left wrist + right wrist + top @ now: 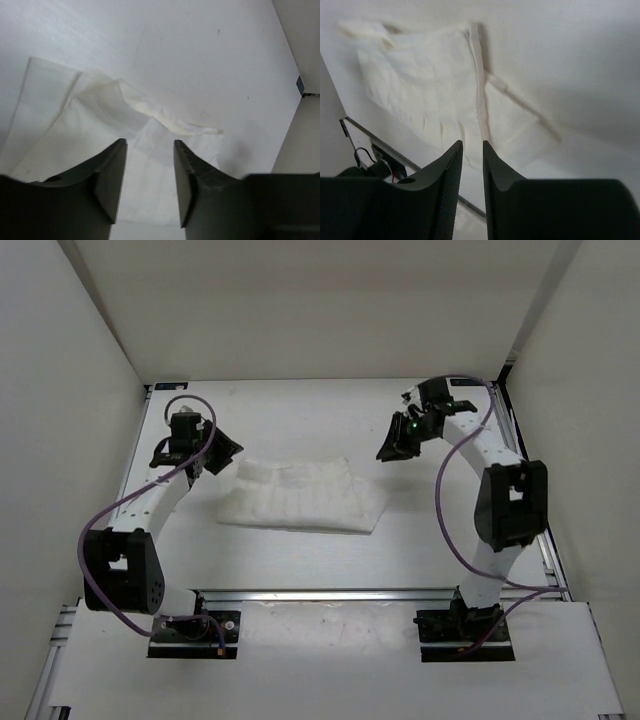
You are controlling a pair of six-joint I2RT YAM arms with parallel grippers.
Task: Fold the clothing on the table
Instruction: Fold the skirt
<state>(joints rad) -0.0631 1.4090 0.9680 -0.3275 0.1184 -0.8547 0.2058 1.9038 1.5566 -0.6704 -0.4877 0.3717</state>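
You have the clothing (300, 495) lying near the middle of the table (300, 415), between the 2 arms. It is a flat, wide white bundle, and its right end tapers to a point on the near side. Faint ribbed lines cross it from the far edge to the near edge.

In the left wrist view the clothing (75, 125) lies in layers. 1 flat sheet sticks out at the upper left, and a cream, rolled edge runs across the top layer and ends in a thin tip on the bare table (200, 50). In the right wrist view the clothing (420, 90) shows 1 long seam, with a thinner flap spread beyond it on the table (580, 45).

Your left gripper (215, 453) hangs just beside the garment's far left corner. Its jaws (150, 145) stand moderately apart with nothing between them, and fabric shows through the gap below.

Your right gripper (400, 440) sits well off the far right corner, clear of the fabric. Its jaws (472, 145) stand only a narrow slit apart and hold nothing.

A green light (412, 423) glows on the right wrist. Purple cables (100, 530) loop along both arms. A metal rail (330, 593) runs across the table in front of the arm bases, and white side walls (60, 390) close in the workspace.
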